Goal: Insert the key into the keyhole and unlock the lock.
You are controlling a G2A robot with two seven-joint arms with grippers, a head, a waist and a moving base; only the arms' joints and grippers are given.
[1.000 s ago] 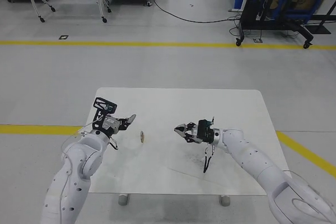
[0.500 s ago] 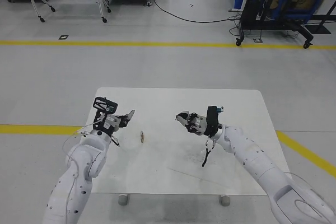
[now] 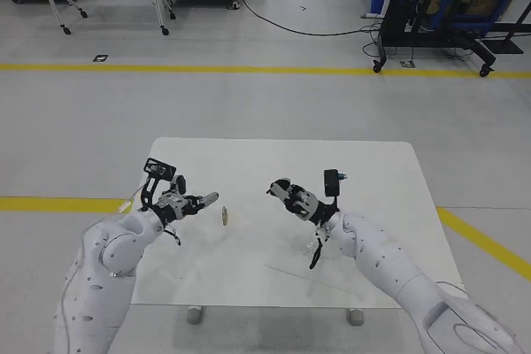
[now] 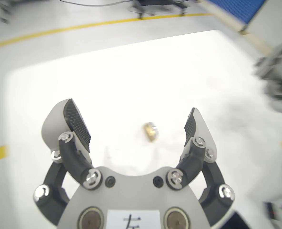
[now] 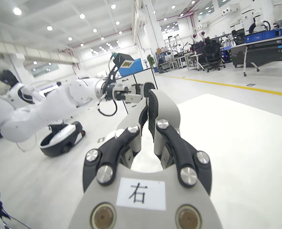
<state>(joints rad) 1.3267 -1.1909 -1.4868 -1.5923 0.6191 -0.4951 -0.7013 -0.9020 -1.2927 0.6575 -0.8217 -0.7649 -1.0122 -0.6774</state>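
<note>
Left pincer [image 4: 131,106] spread near what looks like brass lock [image 4: 150,131], right pincer [image 5: 148,96] closed

The base plate of the right gripper [image 5: 149,95] carries a white label [image 5: 141,193] with one black character, 右, meaning right. A second white label [image 4: 133,219] sits on the base plate of the left gripper [image 4: 131,106]. Its black character is cut off at the picture's edge and looks like 左, left.
</note>
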